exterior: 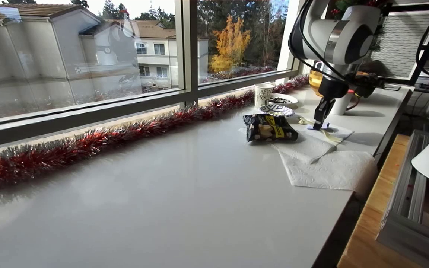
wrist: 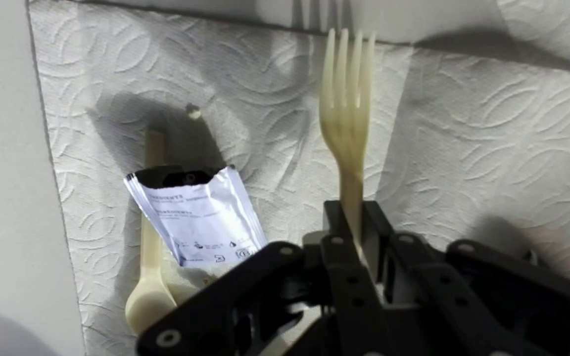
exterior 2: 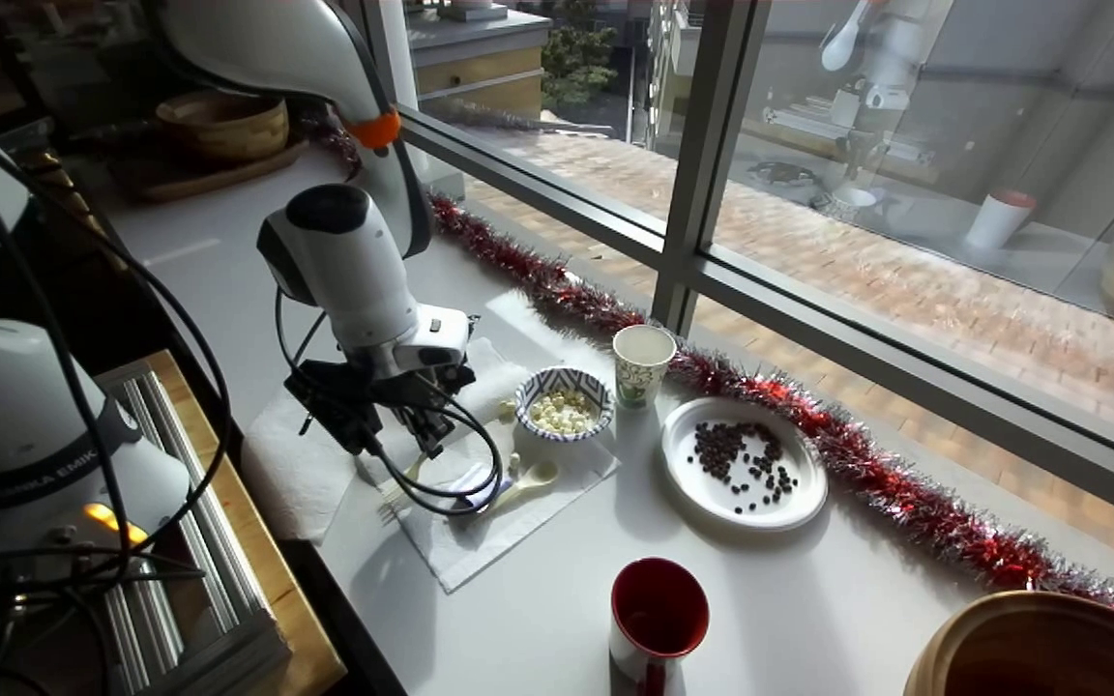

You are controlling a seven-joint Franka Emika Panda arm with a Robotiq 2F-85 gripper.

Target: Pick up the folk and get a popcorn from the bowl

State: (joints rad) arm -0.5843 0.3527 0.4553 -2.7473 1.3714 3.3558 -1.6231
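The pale-yellow fork (wrist: 345, 116) points away from my gripper (wrist: 352, 210) in the wrist view, its handle pinched between the two black fingers. The tines reach past the edge of a white paper napkin (wrist: 265, 123), and their shadow falls apart from them; how high the fork hangs I cannot tell. In an exterior view, my gripper (exterior: 318, 128) is low over the napkin, with the fork (exterior: 331, 137) at its tips. A small blue-and-white patterned bowl (exterior 2: 601, 394) with popcorn (exterior 2: 562, 414) in it stands beside the napkin, apart from the gripper.
On the napkin lie a spoon (wrist: 149, 304) and a torn white packet (wrist: 206, 217). Around the bowl stand a paper cup (exterior 2: 642, 367), a plate (exterior 2: 678, 474) of dark beans and a black snack bag (exterior: 270, 128). A red-lined mug (exterior 2: 659, 619) and tinsel (exterior 2: 567, 271) are farther off.
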